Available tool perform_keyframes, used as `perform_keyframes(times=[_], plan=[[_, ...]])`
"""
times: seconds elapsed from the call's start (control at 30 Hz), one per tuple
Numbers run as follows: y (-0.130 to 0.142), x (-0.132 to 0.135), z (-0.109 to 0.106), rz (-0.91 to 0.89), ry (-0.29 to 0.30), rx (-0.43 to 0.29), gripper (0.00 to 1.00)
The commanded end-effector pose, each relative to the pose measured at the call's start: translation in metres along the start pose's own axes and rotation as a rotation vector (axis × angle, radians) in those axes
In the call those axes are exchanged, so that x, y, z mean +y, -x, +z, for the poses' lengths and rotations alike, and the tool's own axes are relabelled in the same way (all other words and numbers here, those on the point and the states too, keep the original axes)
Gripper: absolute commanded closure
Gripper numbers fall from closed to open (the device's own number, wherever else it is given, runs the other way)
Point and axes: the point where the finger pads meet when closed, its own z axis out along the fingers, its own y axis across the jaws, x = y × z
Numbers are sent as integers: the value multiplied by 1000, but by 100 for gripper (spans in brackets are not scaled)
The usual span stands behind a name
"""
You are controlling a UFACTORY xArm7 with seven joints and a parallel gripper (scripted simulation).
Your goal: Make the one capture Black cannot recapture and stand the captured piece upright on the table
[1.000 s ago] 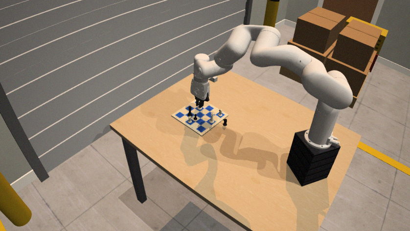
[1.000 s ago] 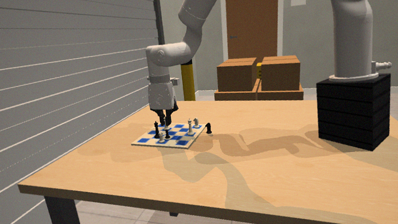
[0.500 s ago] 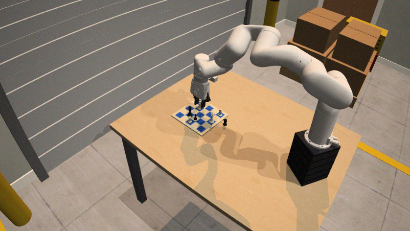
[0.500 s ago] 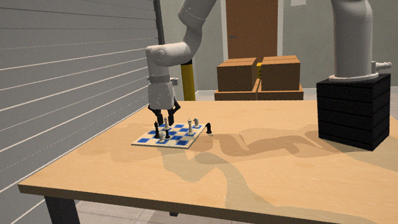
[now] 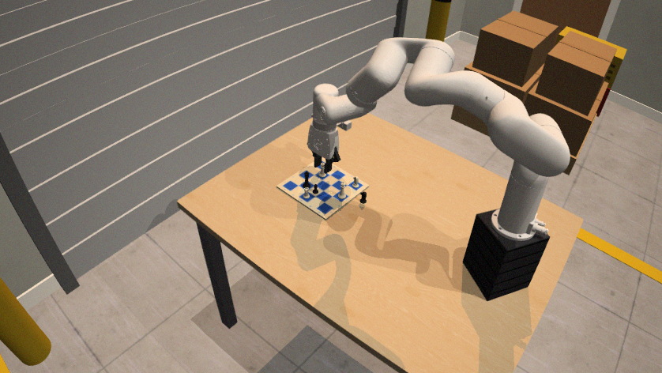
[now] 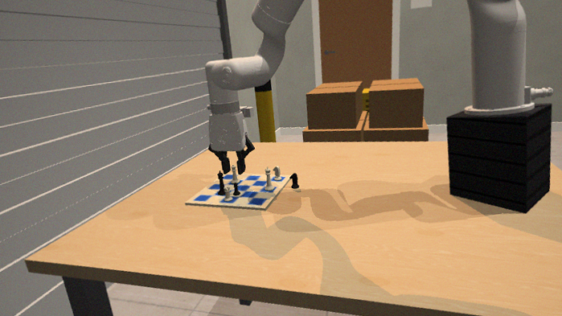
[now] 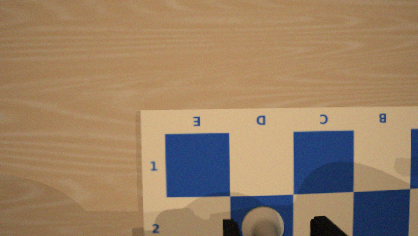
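The small blue-and-white chessboard (image 5: 322, 189) lies on the wooden table. My gripper (image 5: 323, 164) hangs over its far side, fingers pointing down and standing apart, open. A white piece (image 5: 322, 171) stands upright just below the fingertips. In the wrist view its round top (image 7: 261, 222) sits on blue square D2 between my two fingers, nearer the left one, and I see no grip on it. A black piece (image 5: 363, 197) stands upright on the table just off the board's right edge; it also shows in the exterior view (image 6: 294, 181).
Other pieces stand upright on the board: a tall black one (image 6: 221, 182), a black pawn (image 6: 235, 188), a white pawn (image 6: 227, 192), a tall white one (image 6: 268, 178) and a white knight (image 6: 277, 172). The arm's black base (image 5: 505, 259) stands at the table's right.
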Motion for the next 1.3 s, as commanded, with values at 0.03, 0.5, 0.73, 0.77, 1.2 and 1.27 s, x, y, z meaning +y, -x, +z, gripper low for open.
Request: perform_keyframes(times=[0.03, 0.5, 0.73, 0.77, 1.2, 1.27], plan=[[0, -3, -25, 0, -7, 0, 57], [0, -2, -80, 0, -7, 0, 57], [0, -2, -83, 0, -7, 0, 0], [0, -2, -83, 0, -7, 0, 0], [0, -2, -83, 0, -7, 0, 0], [0, -2, -83, 0, -7, 0, 0]])
